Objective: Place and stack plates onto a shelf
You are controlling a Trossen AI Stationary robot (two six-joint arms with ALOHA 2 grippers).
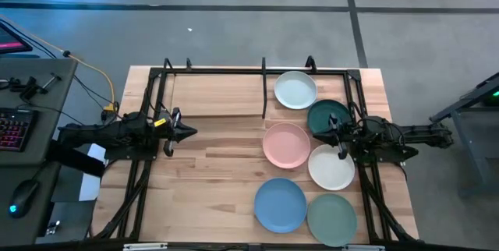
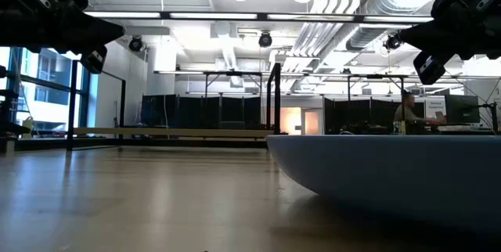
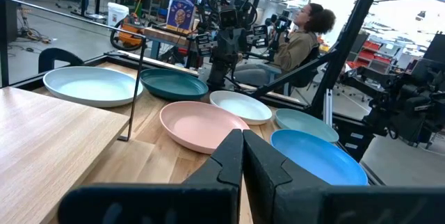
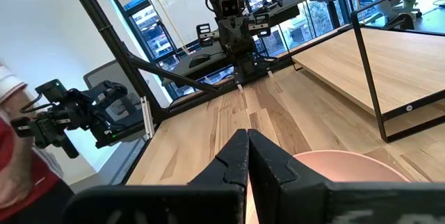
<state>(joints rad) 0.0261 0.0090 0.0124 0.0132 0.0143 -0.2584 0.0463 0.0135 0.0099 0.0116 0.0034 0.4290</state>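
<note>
Six plates lie flat on the table's right half: pale mint, dark green, pink, white, blue and sage green. The shelf, a light-wood board in a black rod frame, stands along the far edge. My left gripper hovers shut at the table's left, pointing level toward the plates. Level and shut too, my right gripper hangs at the right, above the gap between the dark green, pink and white plates, its tips over the pink plate's edge.
A black frame of rods runs along the table's left and right sides under both arms. Left of the plates the wood tabletop is bare. A desk with a keyboard stands off the left edge. A person sits beyond the right side.
</note>
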